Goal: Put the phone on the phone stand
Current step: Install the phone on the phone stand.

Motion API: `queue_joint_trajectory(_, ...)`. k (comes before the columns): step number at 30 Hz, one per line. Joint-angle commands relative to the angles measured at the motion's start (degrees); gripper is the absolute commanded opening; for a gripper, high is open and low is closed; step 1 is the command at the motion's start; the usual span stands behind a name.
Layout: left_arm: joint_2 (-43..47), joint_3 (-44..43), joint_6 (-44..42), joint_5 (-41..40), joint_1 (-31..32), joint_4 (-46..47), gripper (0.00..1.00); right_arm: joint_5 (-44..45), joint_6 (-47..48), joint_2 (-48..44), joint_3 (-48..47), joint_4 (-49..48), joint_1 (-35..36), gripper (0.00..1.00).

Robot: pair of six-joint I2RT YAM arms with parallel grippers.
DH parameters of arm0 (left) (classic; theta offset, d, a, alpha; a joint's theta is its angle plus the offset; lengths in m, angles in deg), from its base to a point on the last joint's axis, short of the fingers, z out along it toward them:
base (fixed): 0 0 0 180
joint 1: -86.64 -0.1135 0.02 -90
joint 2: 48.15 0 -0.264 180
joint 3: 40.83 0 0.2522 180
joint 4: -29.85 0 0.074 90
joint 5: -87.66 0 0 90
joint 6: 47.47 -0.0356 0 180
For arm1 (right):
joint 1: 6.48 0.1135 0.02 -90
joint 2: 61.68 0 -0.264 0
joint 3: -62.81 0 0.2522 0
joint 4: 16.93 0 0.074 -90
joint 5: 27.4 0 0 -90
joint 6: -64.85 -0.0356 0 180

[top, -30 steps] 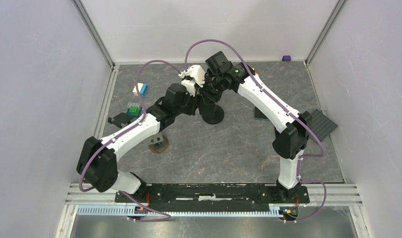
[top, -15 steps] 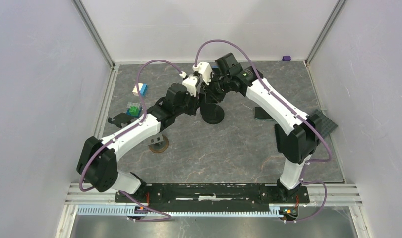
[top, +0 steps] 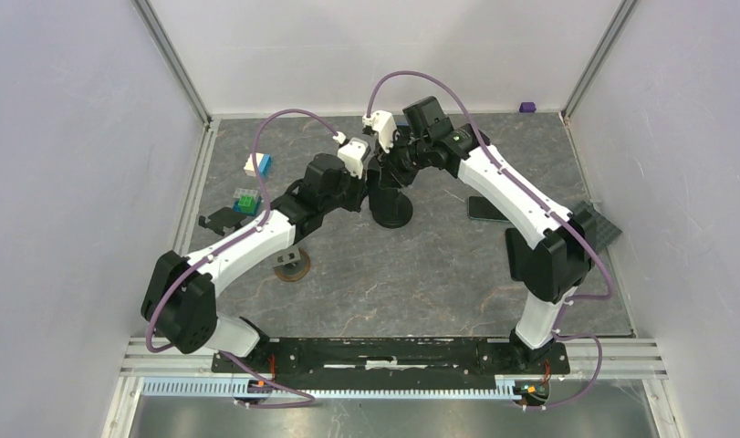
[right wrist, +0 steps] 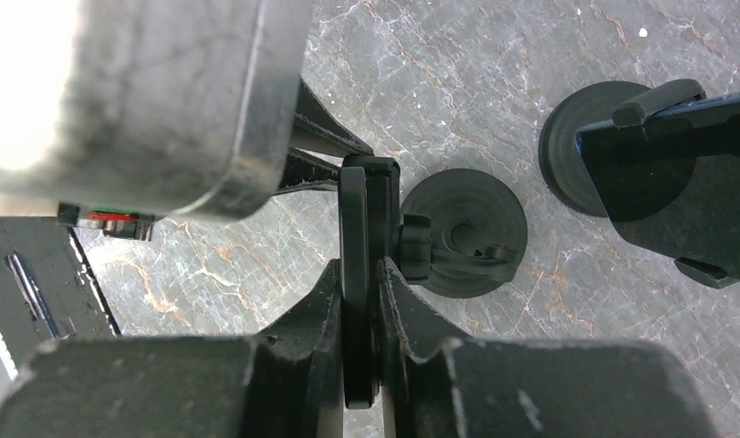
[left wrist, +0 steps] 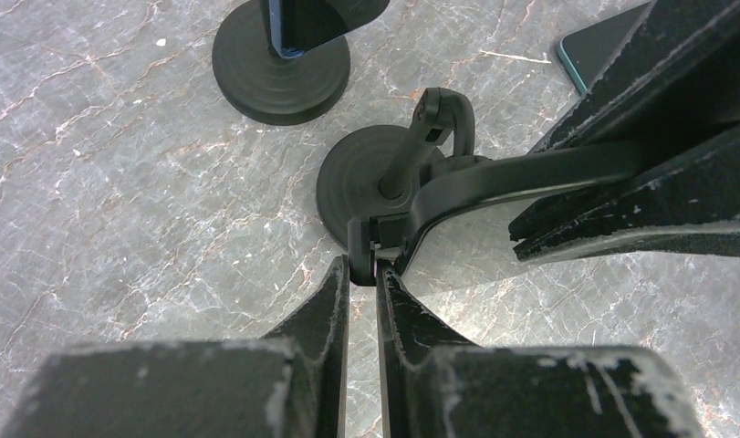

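The phone stand (left wrist: pixel 366 187) is pinched by its plate from two sides. The left gripper (left wrist: pixel 361 269) is clamped on one edge and the right gripper (right wrist: pixel 357 274) on the opposite edge. Just beyond it, a second stand (left wrist: pixel 281 68) carries a dark blue slab (left wrist: pixel 316 14) (too cropped to identify). The phone (top: pixel 481 209) lies flat on the table (top: pixel 421 274), to the right of the phone stand and apart from it. The left arm (top: pixel 247 242) and right arm (top: pixel 512 187) lean in over the phone stand, wrists nearly meeting.

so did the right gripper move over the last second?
Yes. In the top view the right gripper has swung right and slightly toward the far wall, judged against the stand, whose base has stayed put.
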Motion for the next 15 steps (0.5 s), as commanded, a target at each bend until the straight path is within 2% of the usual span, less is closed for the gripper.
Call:
queue_joint_trajectory(1, 1.33, 1.04, -2.26, 16.77, 4.42, 2.92, 0.02, 6.20, -1.72, -0.69, 2.10, -14.37, -2.18, 0.00)
queue_joint_trajectory(11, 1.33, 1.59, -3.94, 19.07, 4.42, 3.81, 0.02, 4.71, -3.83, -3.50, 6.28, -17.94, -3.28, 0.00)
queue_joint_trajectory(12, 1.47, 1.44, -4.26, 19.18, 4.42, 3.71, 0.03, 4.26, -3.36, -3.41, 6.04, -17.68, -3.28, 0.00)
queue_joint_trajectory(15, 1.88, 0.84, -5.42, 19.40, 4.42, 2.78, 0.16, 3.45, -2.19, -3.04, 5.88, -17.05, -3.37, 0.00)
